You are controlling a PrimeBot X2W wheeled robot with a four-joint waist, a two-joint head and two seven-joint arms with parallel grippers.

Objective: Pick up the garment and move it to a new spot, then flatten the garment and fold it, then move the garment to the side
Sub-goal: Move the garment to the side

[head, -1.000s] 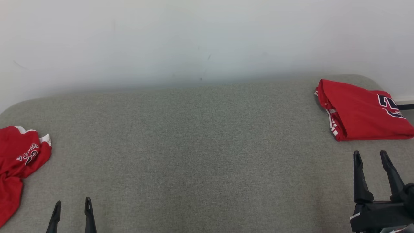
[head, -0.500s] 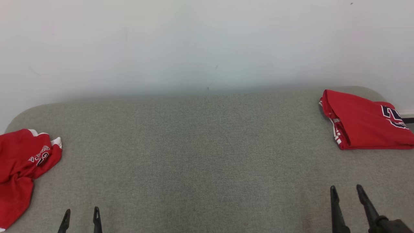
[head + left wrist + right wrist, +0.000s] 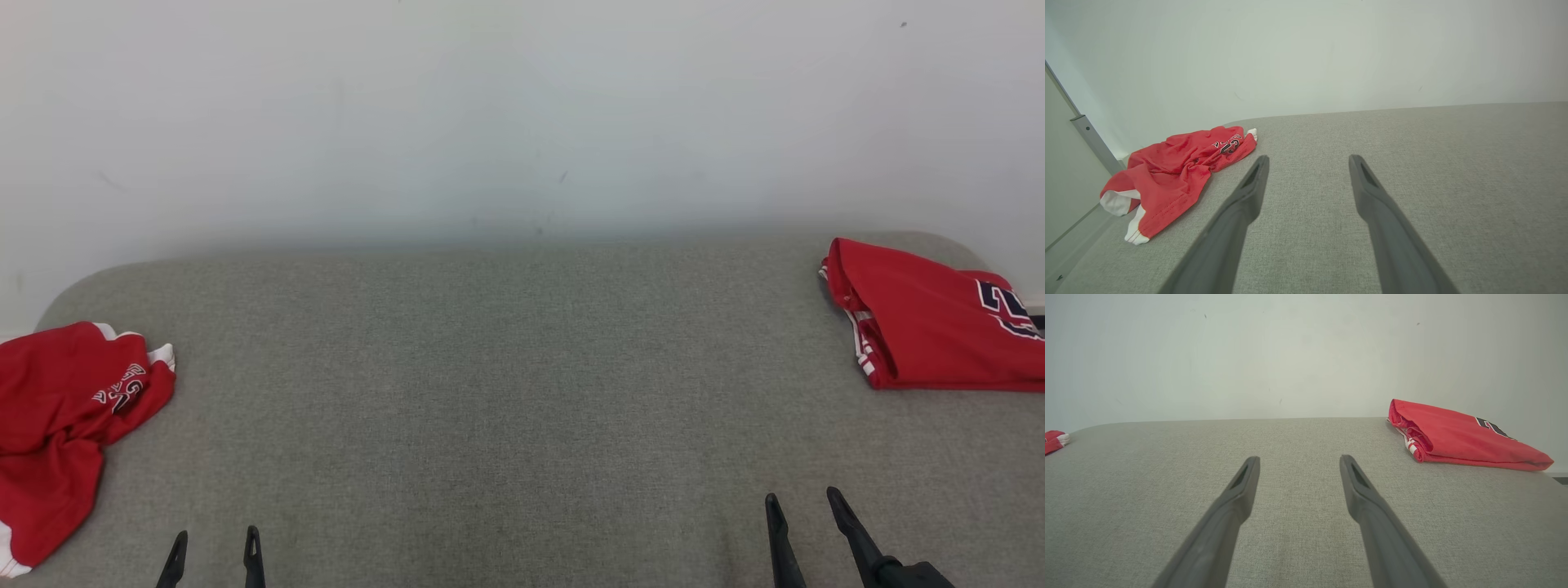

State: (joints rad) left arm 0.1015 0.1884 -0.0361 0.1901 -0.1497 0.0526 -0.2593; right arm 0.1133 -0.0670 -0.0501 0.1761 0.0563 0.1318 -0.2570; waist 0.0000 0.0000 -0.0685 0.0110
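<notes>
Crumpled red jersey with white trim [image 3: 65, 408] lies at the left edge of the frame on the grey fabric worktop [image 3: 506, 392]; a folded red jersey [image 3: 939, 335] sits at the right edge. I see my left hand [image 3: 216, 532] and right hand [image 3: 801, 494] along the bottom, both spread wide and holding nothing.

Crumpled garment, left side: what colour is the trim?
White trim on the red crumpled garment; shows best in the left wrist view.

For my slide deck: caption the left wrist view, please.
Open left pincer over the grey surface, crumpled red garment lying off to its left.
</notes>
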